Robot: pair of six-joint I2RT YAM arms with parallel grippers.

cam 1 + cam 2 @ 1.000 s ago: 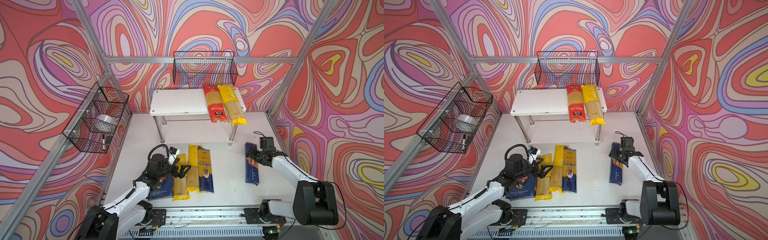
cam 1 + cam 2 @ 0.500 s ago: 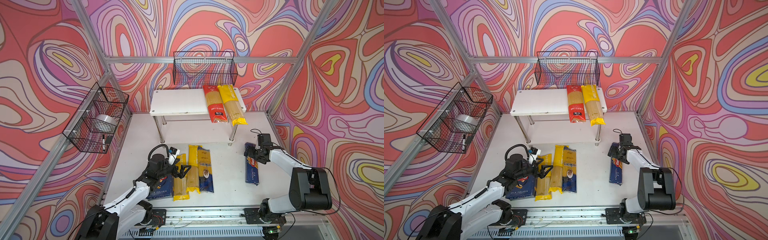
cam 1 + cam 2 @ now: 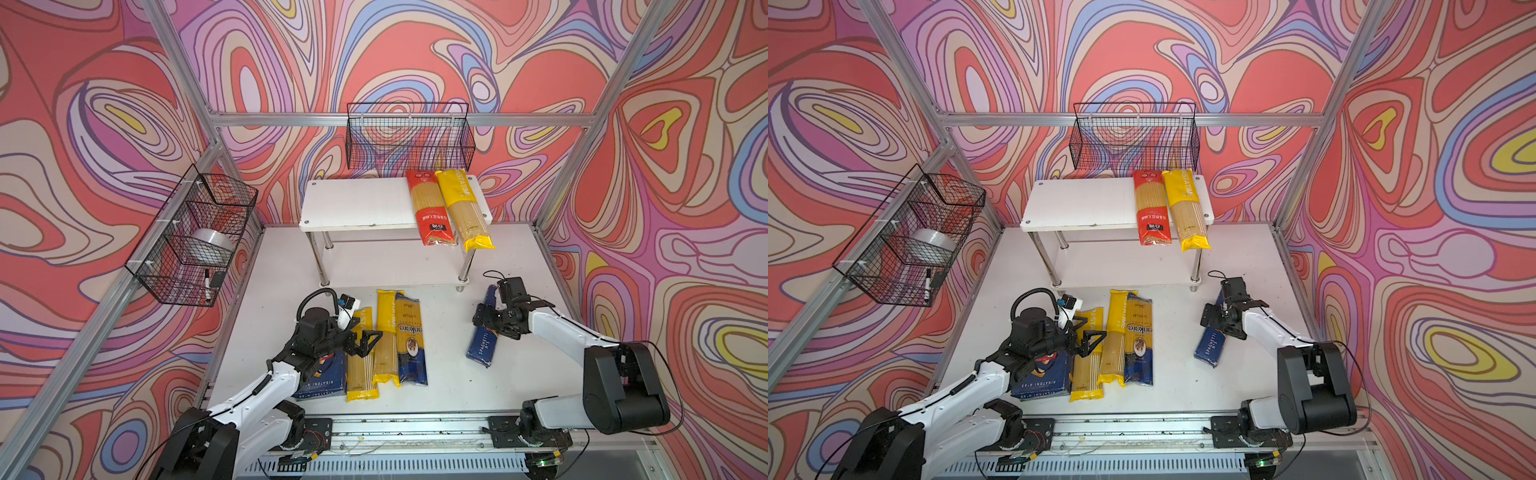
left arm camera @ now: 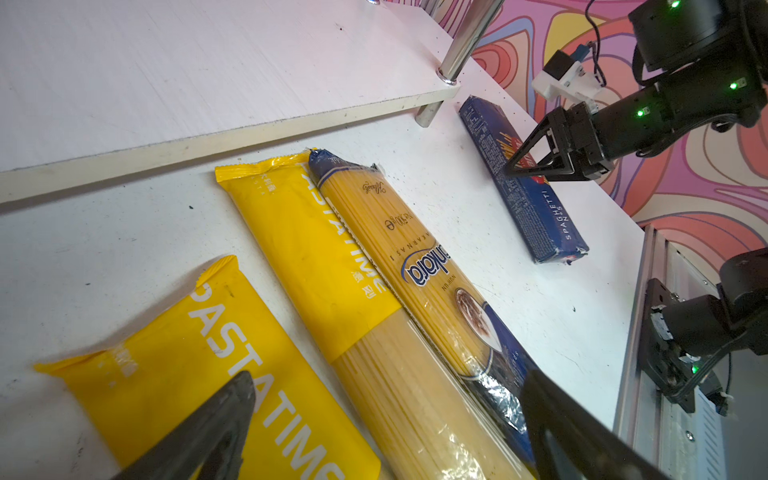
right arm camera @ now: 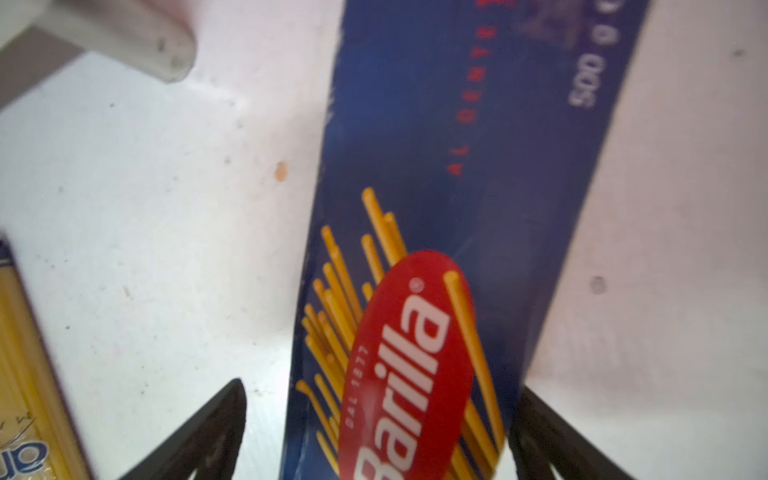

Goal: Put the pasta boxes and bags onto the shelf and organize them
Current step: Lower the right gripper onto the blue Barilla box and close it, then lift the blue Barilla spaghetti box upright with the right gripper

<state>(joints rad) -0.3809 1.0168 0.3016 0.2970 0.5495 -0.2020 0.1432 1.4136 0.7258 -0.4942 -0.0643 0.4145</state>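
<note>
My right gripper (image 3: 483, 319) (image 5: 382, 432) is open and straddles the narrow blue spaghetti box (image 3: 482, 347) (image 5: 457, 166), which lies flat on the table. Its fingers (image 5: 224, 428) flank the box's sides near the red logo. My left gripper (image 3: 369, 341) (image 4: 386, 419) hovers open over two yellow bags (image 4: 187, 374) (image 4: 316, 257) and a dark blue bag (image 4: 419, 266), with nothing between its fingers. The wide rigatoni box (image 3: 326, 374) lies under the left arm. On the shelf (image 3: 353, 203), a red bag (image 3: 428, 212) and a yellow bag (image 3: 463, 208) overhang the top board's front edge.
A black wire basket (image 3: 409, 137) hangs on the back wall above the shelf. Another basket (image 3: 195, 232) on the left wall holds a tape roll and a marker. The shelf's lower board (image 4: 208, 75) and chrome legs (image 3: 465, 266) stand just behind the bags.
My right gripper has opened wider and shifted left over the spaghetti box, its arm swinging round. The box has moved left and turned slightly; the bags and the left arm have stayed put.
</note>
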